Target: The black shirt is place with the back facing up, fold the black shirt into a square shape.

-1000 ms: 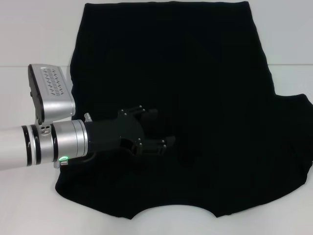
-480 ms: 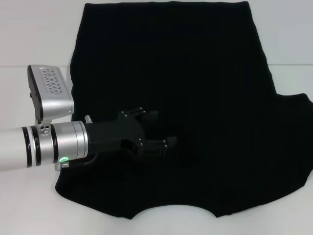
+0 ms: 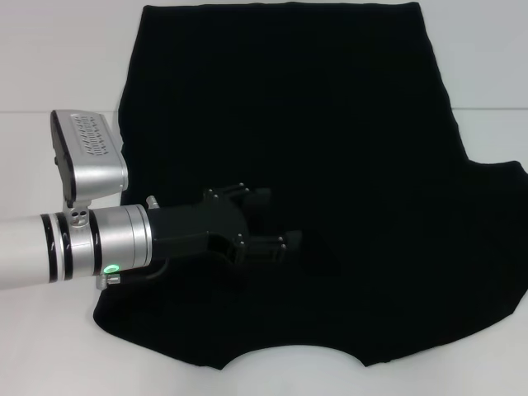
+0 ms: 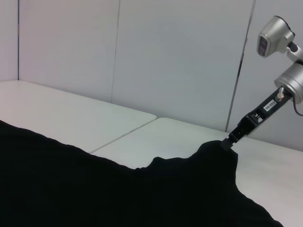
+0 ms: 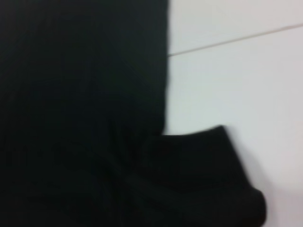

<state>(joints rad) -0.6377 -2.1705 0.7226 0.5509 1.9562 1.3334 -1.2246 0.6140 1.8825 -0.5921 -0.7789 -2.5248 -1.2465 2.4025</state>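
The black shirt (image 3: 330,140) lies spread flat on the white table (image 3: 49,66), its curved neckline at the near edge and one short sleeve (image 3: 499,194) sticking out to the right. My left gripper (image 3: 276,219) hovers open over the shirt's near left part, with nothing between its fingers. The head view does not show my right arm. In the left wrist view my right gripper (image 4: 229,142) slants down onto the tip of the far sleeve (image 4: 215,153). The right wrist view shows the shirt's edge (image 5: 85,94) and that sleeve (image 5: 208,175) held up off the table.
White table surface (image 3: 495,66) surrounds the shirt, with a seam line (image 3: 41,111) running across it. Pale wall panels (image 4: 165,56) stand behind the table.
My left arm has crept a little to the right over the shirt, with its gripper still open. The shirt's far sleeve is being lifted by my right gripper.
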